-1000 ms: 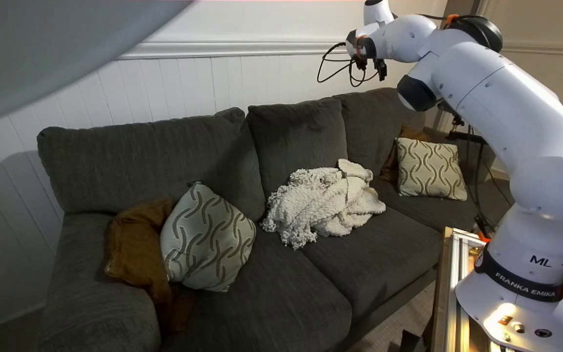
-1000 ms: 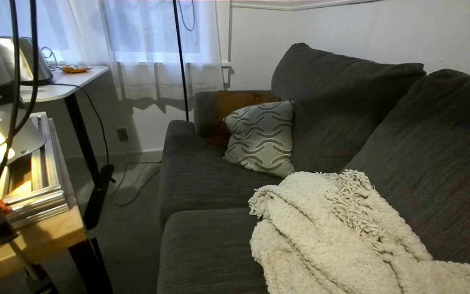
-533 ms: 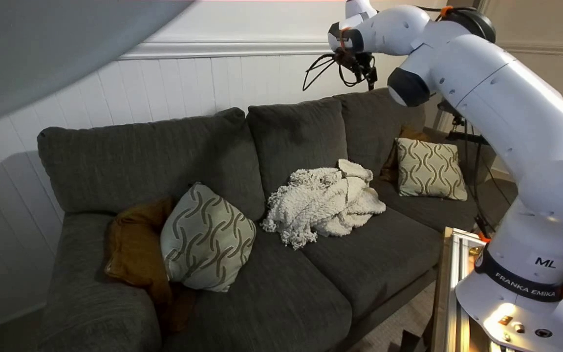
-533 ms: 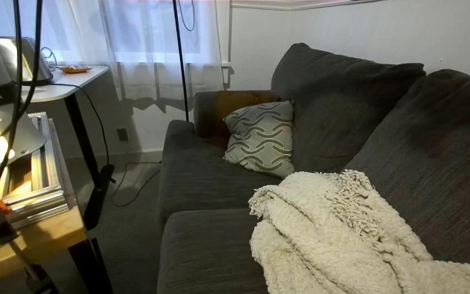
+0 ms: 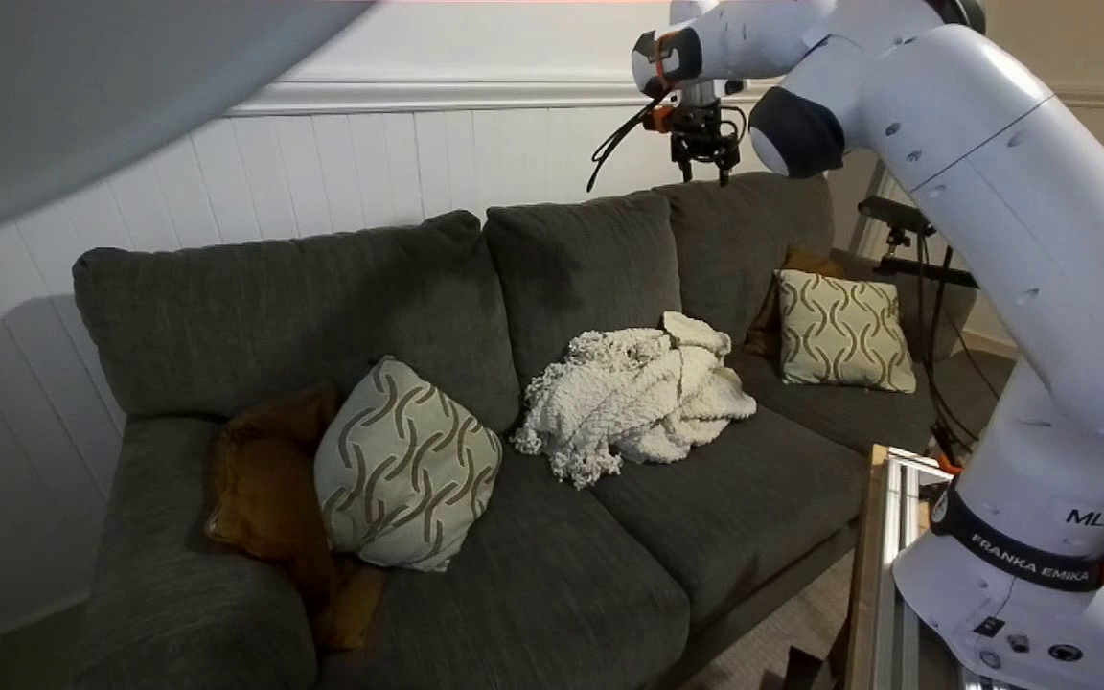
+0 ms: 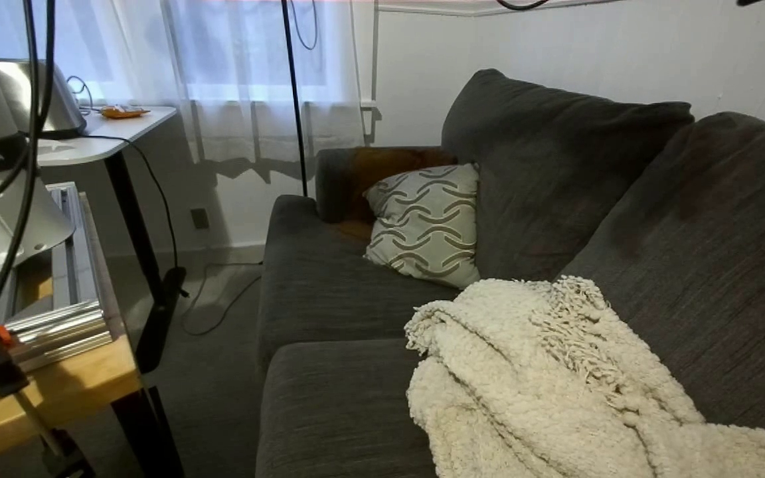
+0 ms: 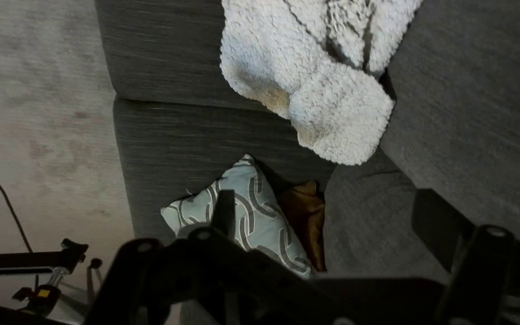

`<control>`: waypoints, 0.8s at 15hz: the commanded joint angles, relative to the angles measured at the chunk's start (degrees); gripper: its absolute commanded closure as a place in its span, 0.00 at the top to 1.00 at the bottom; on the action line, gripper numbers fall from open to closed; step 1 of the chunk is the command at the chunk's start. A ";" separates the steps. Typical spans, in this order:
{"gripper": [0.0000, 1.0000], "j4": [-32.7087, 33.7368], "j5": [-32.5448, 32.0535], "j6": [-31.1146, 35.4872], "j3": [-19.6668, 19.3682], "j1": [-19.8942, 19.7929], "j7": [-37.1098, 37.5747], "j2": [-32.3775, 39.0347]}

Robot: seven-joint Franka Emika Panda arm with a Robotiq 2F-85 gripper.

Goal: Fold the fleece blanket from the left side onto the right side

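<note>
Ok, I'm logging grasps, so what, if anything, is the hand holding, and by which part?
Nothing: the hand is open, its fingers apart with nothing gripped between them; the blanket lies untouched on the couch.

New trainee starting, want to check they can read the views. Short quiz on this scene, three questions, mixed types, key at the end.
1. Multiple choice. How does the gripper stand to the blanket?
A) shut on it
B) open, clear of it
C) resting on it
2. True or false. The blanket is folded into a neat square.
3. Count. Across all views, how many patterned pillows sit on the sofa?

Key
1: B
2: False; it lies bunched
3: Two, one toward each end
</note>
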 commanded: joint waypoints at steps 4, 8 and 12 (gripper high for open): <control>1.00 -22.72 -5.75 1.05 -4.90 13.76 -21.50 -13.59; 1.00 -34.52 -13.04 2.37 -11.82 23.78 -33.46 -21.15; 1.00 -44.54 -22.93 3.57 -22.01 36.12 -43.18 -27.95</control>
